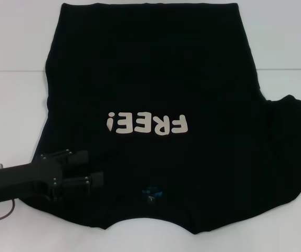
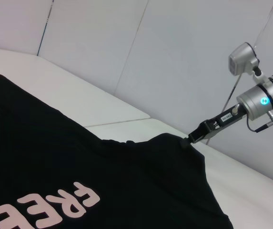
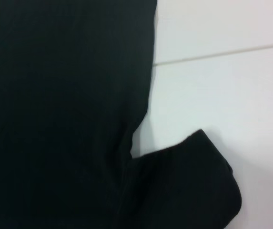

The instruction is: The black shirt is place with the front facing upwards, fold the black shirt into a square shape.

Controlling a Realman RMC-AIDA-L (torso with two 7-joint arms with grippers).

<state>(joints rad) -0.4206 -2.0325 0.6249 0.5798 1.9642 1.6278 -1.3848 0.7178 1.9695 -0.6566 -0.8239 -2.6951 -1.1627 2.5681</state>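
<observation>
I had the large black short-sleeved cloth T-shirt point(image 1: 155, 79) lying flat, front up, on the white tabletop point(image 1: 13, 105), filling most of my head view. The off-white "FREE!" print point(image 1: 147, 123) read upside down to me and the small blue neck label point(image 1: 151, 193) sat near my edge, so the collar pointed toward the robot and the hem lay at the far side; the long axis ran straight away from me.

I judged it light, limp and easily creased, so a pinch at a sleeve end or shoulder seam suited it better than a grab at the middle.

The left gripper point(image 1: 90, 173) hung over the shoulder on my left, its black fingers point(image 1: 79, 157) spread apart with nothing between them. In the left wrist view the right gripper point(image 2: 193, 137) had closed on the tip of the far sleeve point(image 2: 174, 143), raising it slightly off the table.
</observation>
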